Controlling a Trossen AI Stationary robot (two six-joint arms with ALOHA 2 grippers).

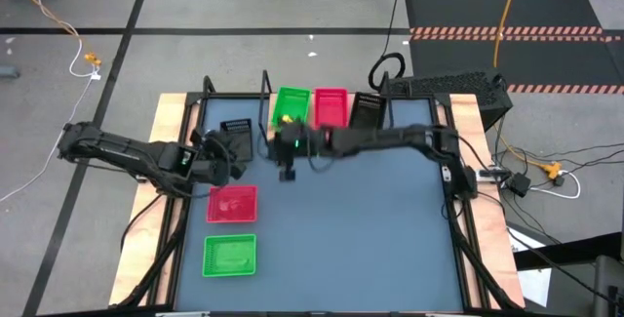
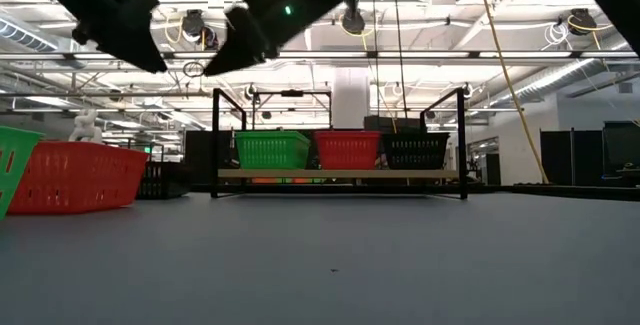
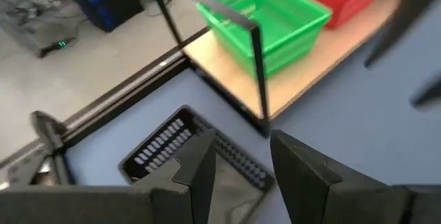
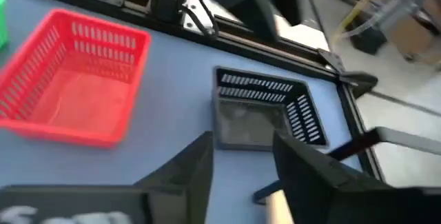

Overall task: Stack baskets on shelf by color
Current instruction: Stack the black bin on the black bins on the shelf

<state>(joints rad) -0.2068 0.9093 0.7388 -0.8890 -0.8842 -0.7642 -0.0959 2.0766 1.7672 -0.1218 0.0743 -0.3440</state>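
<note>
Right pincer point(image 1: 289, 173) empty (fingers parted); shelf point(image 1: 319, 125) near

Green point(image 1: 291, 105), red point(image 1: 331, 106) and black point(image 1: 366, 110) baskets sit side by side on the tan shelf point(image 2: 340, 173); black point(image 1: 237, 135), red point(image 1: 232, 203) and green point(image 1: 230, 255) baskets lie upright on the worktop.

Two dark jointed arms, small green indicator lights, angular dark two-finger tools
</note>
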